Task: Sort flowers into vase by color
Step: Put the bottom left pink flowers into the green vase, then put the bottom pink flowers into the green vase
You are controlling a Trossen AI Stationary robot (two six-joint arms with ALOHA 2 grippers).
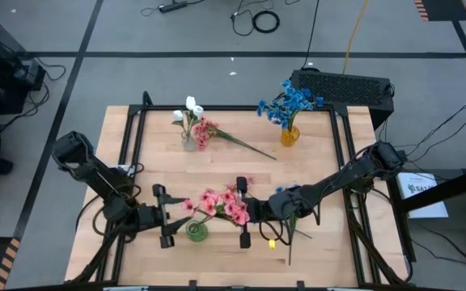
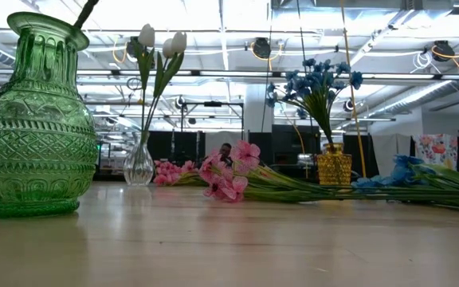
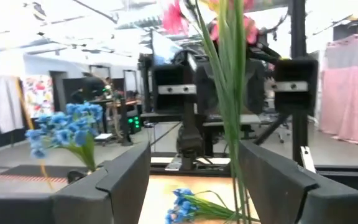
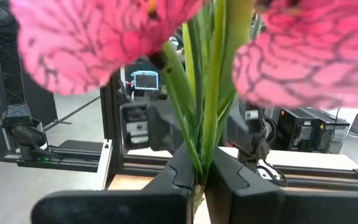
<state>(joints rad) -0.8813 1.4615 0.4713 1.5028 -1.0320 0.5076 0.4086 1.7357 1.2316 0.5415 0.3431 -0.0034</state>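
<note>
My right gripper [image 1: 231, 212] [image 4: 202, 180] is shut on a pink flower sprig [image 1: 217, 206] just above the green glass vase [image 1: 196, 232] [image 2: 34, 119]. In the low view a thin stem [image 2: 84, 14] slants down to the vase's mouth. My left gripper [image 1: 183, 217] [image 3: 194, 180] is open and faces the right one. Its fingers stand on either side of the sprig's green stems [image 3: 229, 124] without touching them. A clear vase [image 1: 188, 141] holds white flowers. A yellow vase [image 1: 290, 135] holds blue flowers. Another pink sprig [image 1: 209, 133] and a blue sprig [image 2: 421, 179] lie on the table. My right gripper pinches the pink sprig's bundle of green stems [image 4: 205, 146] between its two fingers, below the blossoms [image 4: 73, 37]. The fingers come level from the table's right side and lie across the stems. The sprig stands roughly upright, blossoms above the fingers, its lower part reaching down toward the green vase.
The wooden table [image 1: 314, 174] has a black frame along its edges. The lying pink sprig's long stem [image 1: 249, 148] stretches across the far middle. The blue sprig's stem [image 1: 290, 242] lies under my right arm, and a small yellow tag is on the arm's cable. Cables and a black case sit beyond the far edge.
</note>
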